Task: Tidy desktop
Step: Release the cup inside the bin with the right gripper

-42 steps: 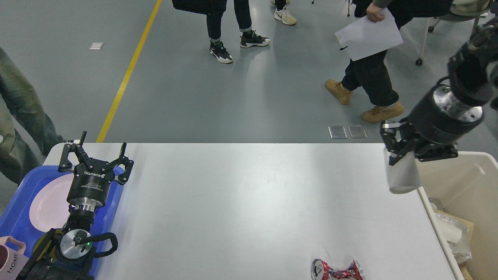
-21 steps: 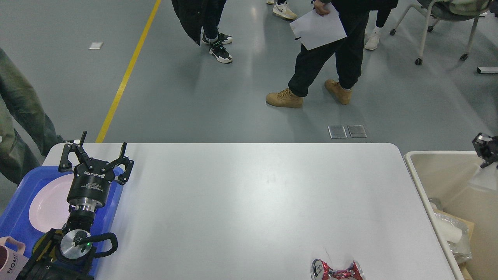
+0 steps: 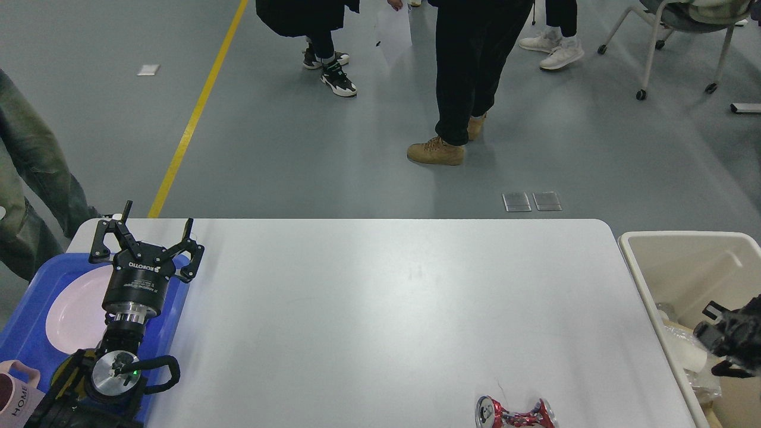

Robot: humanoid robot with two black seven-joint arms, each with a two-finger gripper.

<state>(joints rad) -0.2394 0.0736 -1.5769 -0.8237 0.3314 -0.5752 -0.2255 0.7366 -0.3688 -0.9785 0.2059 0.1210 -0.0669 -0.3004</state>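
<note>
The tabletop (image 3: 380, 309), a large white rectangle with a smooth matte finish and rounded far corners, is seen filling the lower half of the head view, and most of its surface is bare. Behind it a grey, slightly glossy floor (image 3: 297, 148) is shown, crossed by a yellow line (image 3: 196, 113) toward 11 o'clock and fitted with two small metal floor plates (image 3: 531, 201) just beyond the far edge. Standing legs in dark trousers and tan boots (image 3: 436, 151) are seen at 12 o'clock, and a wheeled chair (image 3: 678, 47) at 1 o'clock. A crushed red and silver can (image 3: 515, 412), pinched at its middle, is found lying on its side at 5 o'clock, at the near edge. A blue plastic tray (image 3: 35, 285) overlaps the tabletop at 8 o'clock and carries a round pale pink plate (image 3: 74, 309); a pink mug (image 3: 15, 395) marked HOME is partly cut off at the lower left corner. The left claw (image 3: 147, 238) is held above the tray's right rim with its black fingers spread wide and nothing between them. A beige plastic bin (image 3: 684, 261) stands just beside the tabletop at 3 o'clock and holds crumpled clear wrapping and cardboard. The right claw (image 3: 722, 342) is seen dark over the bin's interior; whether it is spread or pressed together cannot be told.
</note>
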